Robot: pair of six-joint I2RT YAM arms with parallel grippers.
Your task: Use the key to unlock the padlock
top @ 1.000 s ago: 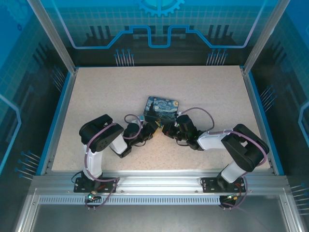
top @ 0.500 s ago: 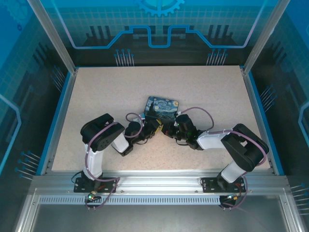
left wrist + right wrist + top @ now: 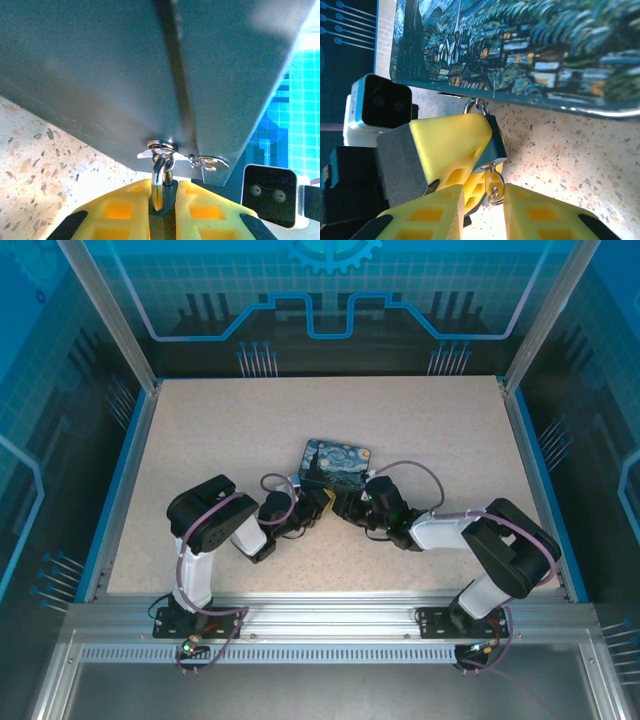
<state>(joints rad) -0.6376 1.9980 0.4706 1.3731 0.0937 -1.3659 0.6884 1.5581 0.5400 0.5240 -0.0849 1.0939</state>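
The padlock [image 3: 496, 142], small with a dark bluish body, hangs by its silvery shackle [image 3: 158, 180] from the hasp of the painted tin [image 3: 337, 462]. My left gripper [image 3: 169, 189] is shut on the padlock's body, its yellow fingers [image 3: 445, 145] pressed on both sides. The key [image 3: 493, 180], pale metal with a small ring, sticks out of the padlock's underside. My right gripper [image 3: 485, 206] is open, one finger on each side of the key with a gap to each. In the top view the two grippers [image 3: 322, 502] [image 3: 346, 507] meet tip to tip at the tin's near edge.
The tin's grey side [image 3: 125, 65] hangs close over the left fingers, and its painted lid [image 3: 520, 45] lies just beyond the right ones. Both arms lie low on the speckled table [image 3: 200, 430], ringed by blue walls.
The left gripper has closed on the padlock. The right jaws have parted off the key.
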